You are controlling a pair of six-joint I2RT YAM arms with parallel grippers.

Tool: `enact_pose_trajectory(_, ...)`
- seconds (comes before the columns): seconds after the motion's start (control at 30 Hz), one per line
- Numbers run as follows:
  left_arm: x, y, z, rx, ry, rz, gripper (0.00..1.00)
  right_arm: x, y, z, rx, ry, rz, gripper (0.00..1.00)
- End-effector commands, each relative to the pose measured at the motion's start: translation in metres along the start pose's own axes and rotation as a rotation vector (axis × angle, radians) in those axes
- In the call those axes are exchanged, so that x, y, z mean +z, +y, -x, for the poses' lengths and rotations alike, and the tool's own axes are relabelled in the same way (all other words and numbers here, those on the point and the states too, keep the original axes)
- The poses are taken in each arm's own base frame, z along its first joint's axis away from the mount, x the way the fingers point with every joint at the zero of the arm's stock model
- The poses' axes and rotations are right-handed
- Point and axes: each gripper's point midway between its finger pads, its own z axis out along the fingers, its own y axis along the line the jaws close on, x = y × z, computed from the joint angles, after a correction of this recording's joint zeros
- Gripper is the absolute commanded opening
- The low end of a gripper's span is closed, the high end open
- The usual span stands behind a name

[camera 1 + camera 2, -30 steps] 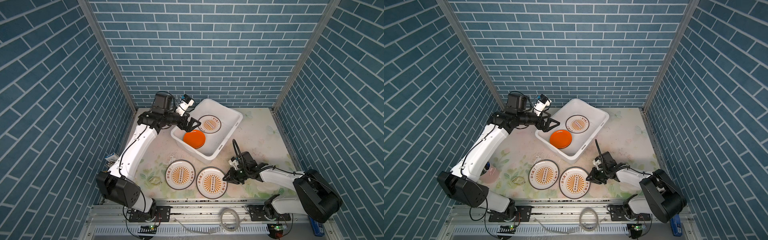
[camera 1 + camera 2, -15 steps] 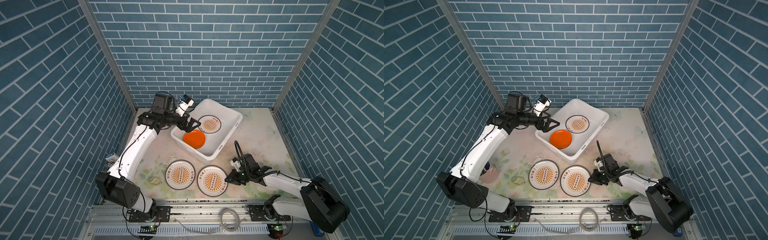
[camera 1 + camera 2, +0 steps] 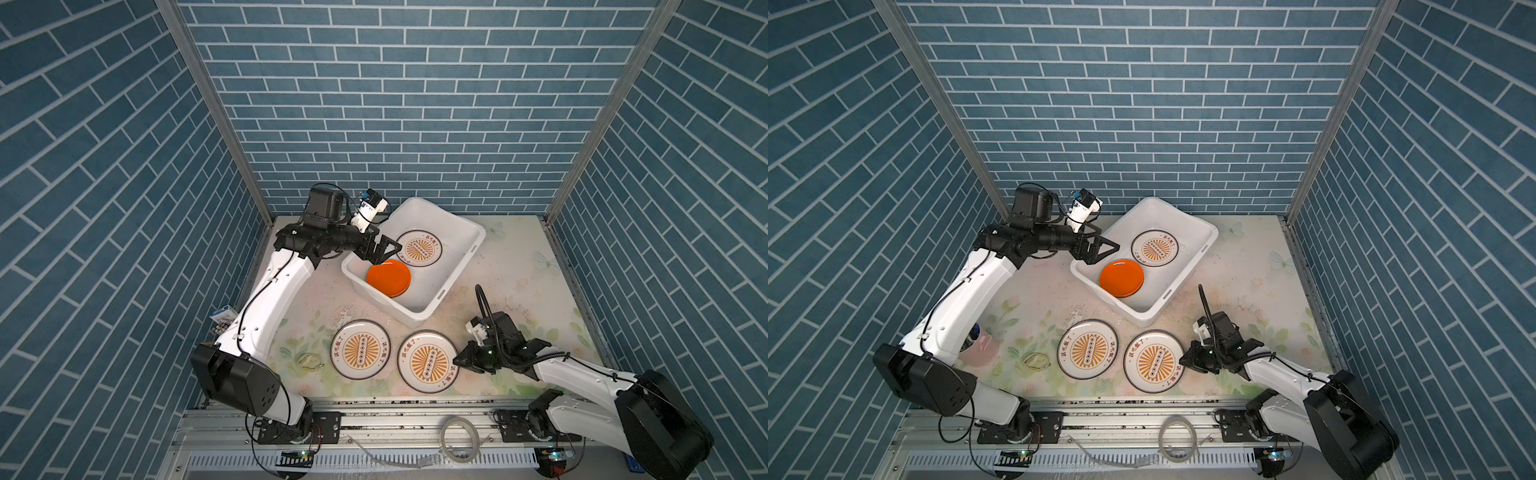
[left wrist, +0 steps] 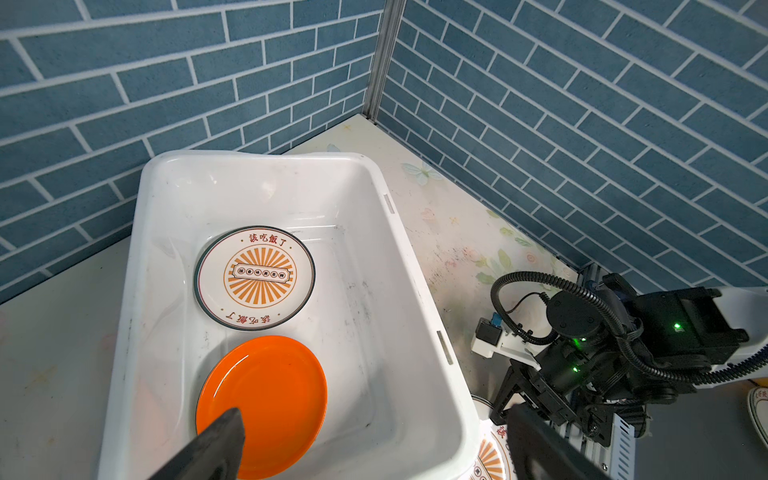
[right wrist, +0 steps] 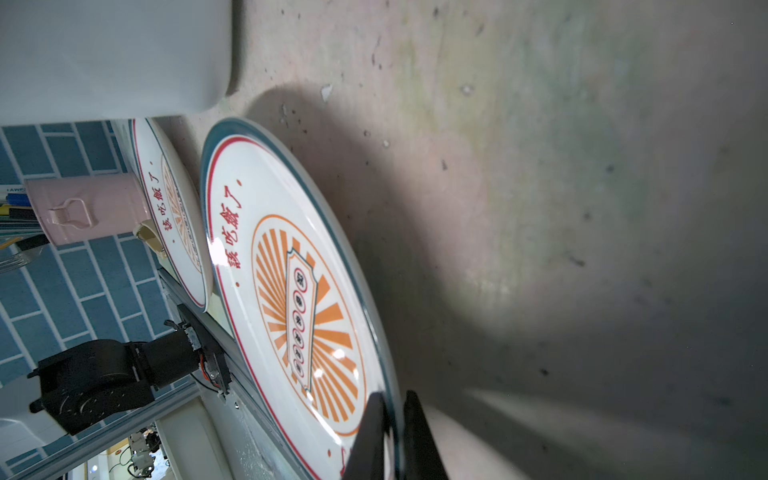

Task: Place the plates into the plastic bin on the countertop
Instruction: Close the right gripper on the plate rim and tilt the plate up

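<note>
Nearest the viewer, two sunburst plates lie flat and side by side on the countertop (image 3: 519,266), just in front of the plastic bin (image 3: 465,226): a left sunburst plate (image 3: 360,349) and a right sunburst plate (image 3: 428,360). The right gripper (image 5: 392,411) has its jaws pinched together on the right-hand rim of the right sunburst plate, one finger above and one below the edge, as the right wrist view shows. Glazed and rigid, such a plate is judged slippery, fairly heavy and breakable; the thin raised rim is the only purchase, so a firm edge grip and a slow tilt seem advisable. The right arm lies low and stretched leftward, wrist close to the surface. Farther back, the bin sits diagonally and holds an orange plate (image 3: 388,277) near its front-left corner and a third sunburst plate (image 3: 419,248) behind it. Over the bin's left wall hovers the left gripper (image 3: 384,249), jaws spread fully and empty, its arm reaching up and rightward.
</note>
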Motion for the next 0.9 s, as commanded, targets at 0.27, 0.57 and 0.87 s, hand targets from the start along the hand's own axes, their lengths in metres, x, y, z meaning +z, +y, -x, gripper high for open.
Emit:
enact_pose_trajectory(0.27, -0.002, -0.004, 0.003, 0.007, -0.011, -0.004, 0.99, 0.005, -0.038, -0.010, 0.066, 0.009, -0.144, 0.25)
enact_pose_trajectory(0.57, -0.002, -0.004, 0.004, 0.008, -0.013, -0.006, 1.00, 0.014, -0.040, -0.010, 0.068, 0.031, -0.136, 0.19)
enact_pose_trajectory(0.87, -0.002, -0.005, 0.001, 0.003, -0.009, -0.007, 1.00, 0.007, -0.043, -0.015, 0.067, 0.020, -0.144, 0.04)
